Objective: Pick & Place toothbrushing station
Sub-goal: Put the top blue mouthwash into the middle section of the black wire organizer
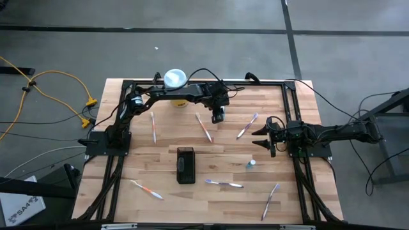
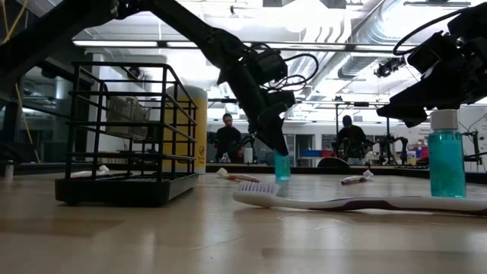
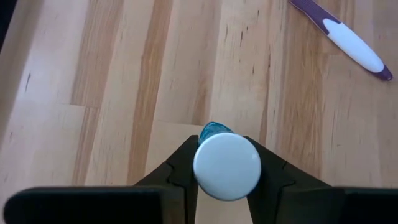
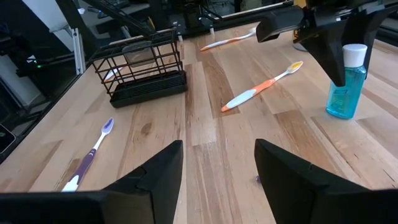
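Observation:
The toothbrushing station [image 1: 185, 165] is a black wire rack that stands on the table's middle. It also shows in the low view [image 2: 125, 137] and in the right wrist view [image 4: 143, 68]. My left gripper [image 1: 218, 117] is behind it, toward the far edge, shut on a small blue bottle [image 2: 282, 166] with a white cap. My right gripper [image 1: 261, 137] is open and empty at the table's right, and its wide-apart fingers show in its wrist view [image 4: 217, 168]. My left gripper pinches the bottle just below its white cap [image 3: 202, 168] between its two fingers [image 3: 267, 177], one on each side. The fingers come from above, pointing down. The bottle stands upright below them, and its base [image 4: 341, 113] looks level with the table top.
A second blue bottle [image 1: 251, 164] stands right of the rack. Several toothbrushes lie about the table, some orange [image 1: 203, 126], some purple [image 1: 247, 125]. A yellow canister with a white lid [image 1: 175, 80] stands at the far edge.

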Motion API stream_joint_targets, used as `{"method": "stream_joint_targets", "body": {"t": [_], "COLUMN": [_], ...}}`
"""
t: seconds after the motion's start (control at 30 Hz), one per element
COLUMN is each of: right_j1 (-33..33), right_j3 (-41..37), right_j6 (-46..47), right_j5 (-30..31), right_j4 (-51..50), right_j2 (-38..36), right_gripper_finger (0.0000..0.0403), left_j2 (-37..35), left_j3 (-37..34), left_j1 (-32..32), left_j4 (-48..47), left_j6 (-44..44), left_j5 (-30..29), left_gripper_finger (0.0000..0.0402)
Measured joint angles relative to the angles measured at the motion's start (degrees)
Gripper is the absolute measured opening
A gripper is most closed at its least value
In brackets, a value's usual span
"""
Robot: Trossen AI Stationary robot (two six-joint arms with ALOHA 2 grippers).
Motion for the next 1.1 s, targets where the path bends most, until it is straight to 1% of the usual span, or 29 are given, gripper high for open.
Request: {"method": "stream_joint_targets", "body": {"t": [0.1, 0.17, 0.3, 0.4, 0.63, 0.8, 0.93, 1.0, 1.1], "right_j1": [0.0, 0.0, 0.0, 0.0, 0.0, 0.0, 0.0, 0.0, 0.0], "right_j3": [0.0, 0.0, 0.0, 0.0, 0.0, 0.0, 0.0, 0.0, 0.0], "right_j6": [0.0, 0.0, 0.0, 0.0, 0.0, 0.0, 0.0, 0.0, 0.0], "right_j5": [0.0, 0.0, 0.0, 0.0, 0.0, 0.0, 0.0, 0.0, 0.0], "right_j4": [0.0, 0.0, 0.0, 0.0, 0.0, 0.1, 0.1, 0.1, 0.2], "right_j2": [0.0, 0.0, 0.0, 0.0, 0.0, 0.0, 0.0, 0.0, 0.0], "right_gripper_finger": [0.0192, 0.0192, 0.0192, 0.0192, 0.0192, 0.0192, 0.0192, 0.0192, 0.0192], "left_j2": [-0.2, -0.8, -3.5, -6.0, -11.1, -14.7, -17.3, -18.9, -21.6], "left_j3": [0.0, 0.0, 0.0, 0.0, 0.0, 0.0, 0.0, -0.8, -3.4], "left_j1": [-0.3, -0.6, -1.6, -2.8, -6.7, -10.2, -12.9, -14.0, -15.7], "left_j4": [-0.2, -1.0, -3.2, -6.6, -14.7, -18.2, -21.5, -22.4, -22.5], "left_j6": [0.0, 0.0, 0.2, -0.3, -3.9, -4.1, -4.9, -5.5, -7.6], "left_j5": [-0.3, -1.6, -4.6, -5.3, -5.5, -5.7, -9.2, -10.0, -9.8], "left_gripper_finger": [0.0086, 0.0086, 0.0086, 0.0086, 0.0086, 0.0086, 0.0086, 0.0086, 0.0086]}}
